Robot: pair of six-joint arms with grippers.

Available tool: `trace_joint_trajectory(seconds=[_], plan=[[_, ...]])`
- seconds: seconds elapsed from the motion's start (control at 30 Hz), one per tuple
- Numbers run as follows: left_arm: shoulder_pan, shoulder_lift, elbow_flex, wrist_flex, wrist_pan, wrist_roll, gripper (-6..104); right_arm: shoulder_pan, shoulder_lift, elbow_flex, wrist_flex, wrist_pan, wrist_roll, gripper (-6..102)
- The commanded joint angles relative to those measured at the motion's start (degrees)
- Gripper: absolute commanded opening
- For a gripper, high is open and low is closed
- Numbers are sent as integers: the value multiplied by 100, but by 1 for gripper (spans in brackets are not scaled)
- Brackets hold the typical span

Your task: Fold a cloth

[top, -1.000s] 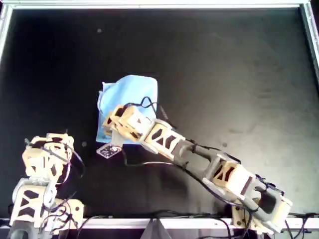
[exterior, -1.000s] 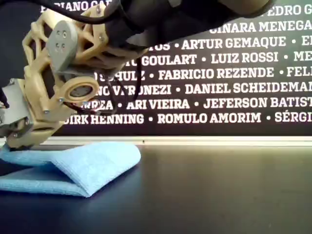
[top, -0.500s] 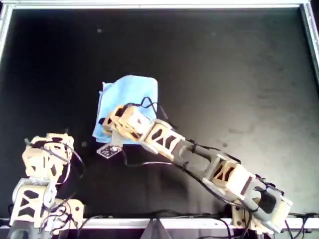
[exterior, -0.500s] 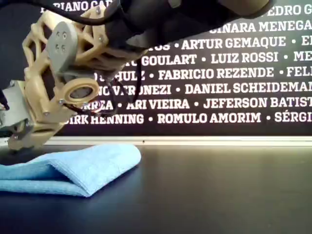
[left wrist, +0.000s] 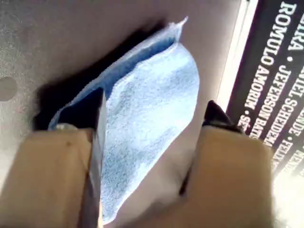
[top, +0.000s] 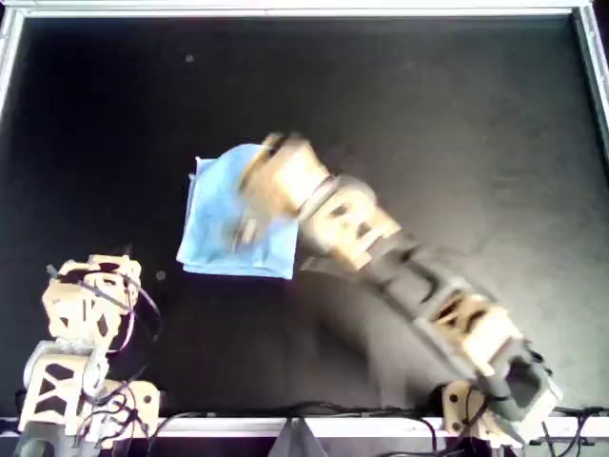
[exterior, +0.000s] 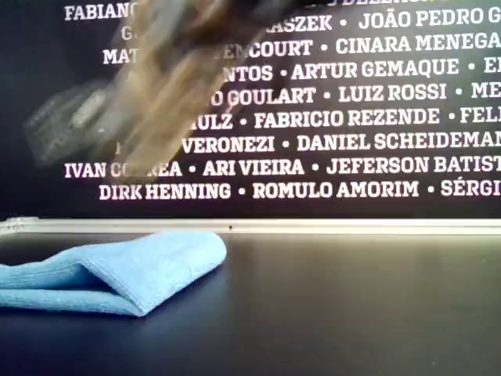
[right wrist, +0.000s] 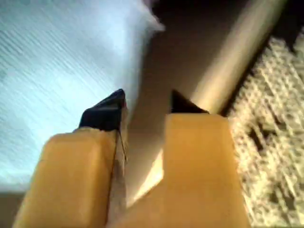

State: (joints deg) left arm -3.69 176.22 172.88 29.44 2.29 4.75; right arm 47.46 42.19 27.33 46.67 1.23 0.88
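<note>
**Folded cloth on the counter, both end effectors spread**

The cloth (top: 217,228) is seen lying on the black counter (top: 438,114), left of centre in the overhead view. It is doubled over: in the exterior view (exterior: 117,270) 2 layers are shown, with a rounded fold toward that view's right and the open edges toward its left.

The right arm (top: 381,248) is stretched in from the overhead view's lower right corner and is heavily blurred above the cloth. The left end effector (left wrist: 156,105) is held clear of the fabric with its jaws spread wide; nothing is gripped between them.

The left arm (top: 86,314) is seen tucked at the overhead view's lower left, well apart from the cloth. The right end effector (right wrist: 149,102) is shown with a gap between its tips and nothing pinched.

A dark banner (exterior: 368,117) printed with white names is seen behind the counter.
</note>
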Motion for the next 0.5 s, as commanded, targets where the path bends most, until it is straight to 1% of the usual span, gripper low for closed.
trace_joint_trajectory(seconds=[0.0,0.03,0.1,0.17,0.3,0.33,0.4,0.47], plan=[[141,88,-114,-79,0,18,72,-712,1441,-396,158,281,-35,20],[141,88,-114,-79,0,18,72,-896,1591,-378,176,360,-26,17],[141,88,-97,-79,0,18,72,-1213,1898,-378,255,519,62,12],[141,88,-88,-79,0,18,72,-1415,2329,-264,554,694,79,8],[149,88,-88,-79,0,18,72,-1406,3437,615,1547,1160,97,5],[149,88,-88,-79,0,9,72,-1406,3788,1020,1679,1292,132,5],[167,88,-88,-79,0,-9,72,-1459,4808,2083,1696,1529,343,5],[193,88,-88,-79,-79,-44,72,-1547,6021,3375,1688,1723,624,5]])
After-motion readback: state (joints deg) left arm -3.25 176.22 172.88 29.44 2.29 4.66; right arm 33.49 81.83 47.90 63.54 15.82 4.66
